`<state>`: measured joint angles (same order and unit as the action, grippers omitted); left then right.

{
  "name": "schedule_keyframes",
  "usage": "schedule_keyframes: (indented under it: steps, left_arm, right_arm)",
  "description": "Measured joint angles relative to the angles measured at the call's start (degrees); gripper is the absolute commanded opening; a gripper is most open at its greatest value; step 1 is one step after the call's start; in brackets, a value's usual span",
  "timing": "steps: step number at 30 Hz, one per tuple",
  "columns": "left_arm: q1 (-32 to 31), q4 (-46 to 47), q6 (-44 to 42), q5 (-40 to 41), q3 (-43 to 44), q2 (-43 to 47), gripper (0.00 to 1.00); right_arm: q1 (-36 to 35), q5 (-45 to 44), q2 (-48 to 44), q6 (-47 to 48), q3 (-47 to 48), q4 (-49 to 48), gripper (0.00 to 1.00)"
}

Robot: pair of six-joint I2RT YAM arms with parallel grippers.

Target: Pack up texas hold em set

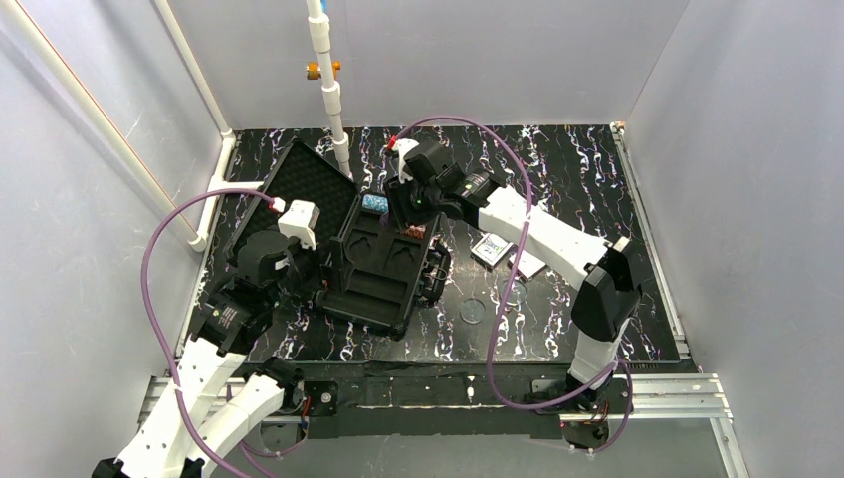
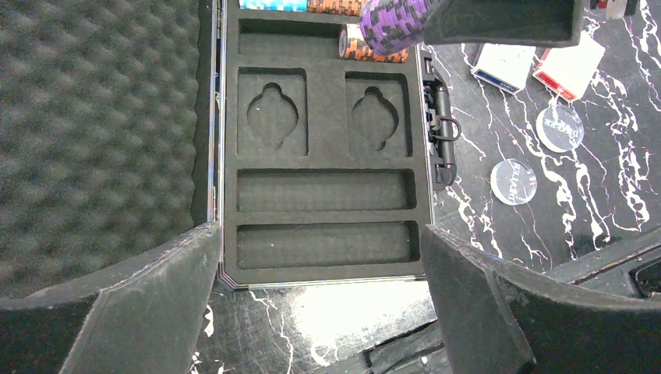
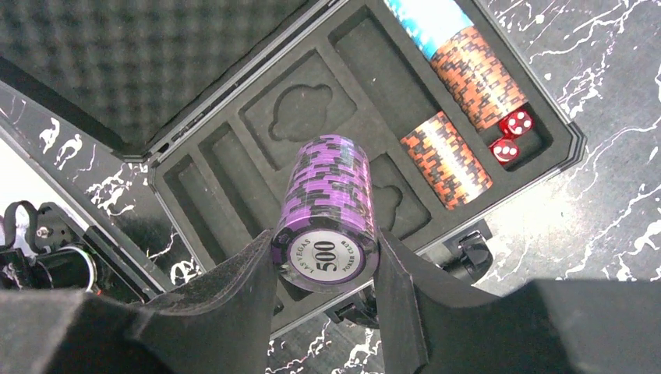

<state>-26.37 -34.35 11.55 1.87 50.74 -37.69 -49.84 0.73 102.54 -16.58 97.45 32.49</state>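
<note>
The black case (image 1: 373, 289) lies open, its foam-lined lid (image 1: 299, 189) tilted back to the left. My right gripper (image 3: 326, 265) is shut on a purple chip stack (image 3: 327, 202) and holds it above the moulded tray (image 3: 234, 156). The purple stack also shows in the left wrist view (image 2: 394, 23). A teal stack (image 3: 429, 19), two brown stacks (image 3: 475, 74) (image 3: 446, 160) and red dice (image 3: 510, 136) lie in the tray's far slots. My left gripper (image 2: 319, 304) is open and empty above the tray's near end (image 2: 327, 245). Two card decks (image 2: 503, 66) (image 2: 569, 66) and two clear discs (image 2: 560, 128) (image 2: 514, 181) lie on the table right of the case.
The case handle and latches (image 2: 440, 128) stick out on the case's right side. A white pipe (image 1: 333, 100) stands behind the case. Purple cables loop from both arms. Grey walls close in the black marbled table (image 1: 577, 169) on three sides.
</note>
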Motion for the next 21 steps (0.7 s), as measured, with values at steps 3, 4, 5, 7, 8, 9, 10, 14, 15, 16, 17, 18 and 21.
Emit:
schedule_keyframes:
  steps: [3,4,5,7,8,9,10,14,15,16,17,18,21]
  left_arm:
    - [0.0,0.0,0.0,0.0,0.0,0.0,0.99]
    - [0.0,0.0,0.0,0.0,0.0,0.0,0.99]
    - [0.0,0.0,0.0,0.0,0.0,0.0,0.99]
    - [0.0,0.0,0.0,0.0,0.0,0.0,0.99]
    - [0.0,0.0,-0.02,0.0,0.0,0.0,0.99]
    - [0.0,0.0,-0.02,0.02,0.0,0.0,1.0]
    - [0.0,0.0,-0.02,0.02,0.0,-0.02,0.99]
    - [0.0,0.0,-0.04,0.04,0.0,-0.09,0.99]
    - [0.0,-0.02,-0.07,0.07,0.0,-0.09,0.99]
    - [0.0,-0.02,-0.07,0.09,0.0,-0.11,0.99]
    - [0.0,-0.02,-0.04,0.2,0.0,-0.11,0.99]
    - [0.0,-0.02,-0.07,0.28,0.0,-0.09,0.99]
    - [0.0,-0.02,-0.07,0.5,0.0,-0.09,0.99]
  right_arm:
    - [0.26,-0.13,1.29,-0.17,2.14,0.09,0.01]
    - [0.31,-0.13,1.99,-0.22,3.32,0.04,0.01]
    - [0.35,-0.11,2.78,-0.26,4.57,-0.09,0.01]
    - [0.35,-0.07,4.22,-0.39,6.73,-0.48,0.01]
    - [0.37,-0.02,4.94,-0.46,7.78,-0.68,0.01]
    - [0.39,0.09,5.68,-0.55,8.76,-0.81,0.01]
    - [0.55,0.31,6.49,-0.68,9.79,-0.96,0.01]
    - [1.14,1.73,10.14,-1.14,13.97,-0.85,0.01]
    - [1.44,2.34,11.37,-1.27,15.43,-0.72,0.01]
    - [1.68,2.84,12.41,-1.33,16.57,-0.76,0.01]
    - [1.99,3.34,13.51,-1.44,17.64,-0.85,0.01]
    - [2.4,3.87,14.62,-1.57,18.51,-0.9,0.01]
    - [3.39,5.11,16.61,-2.1,19.1,-1.09,0.01]
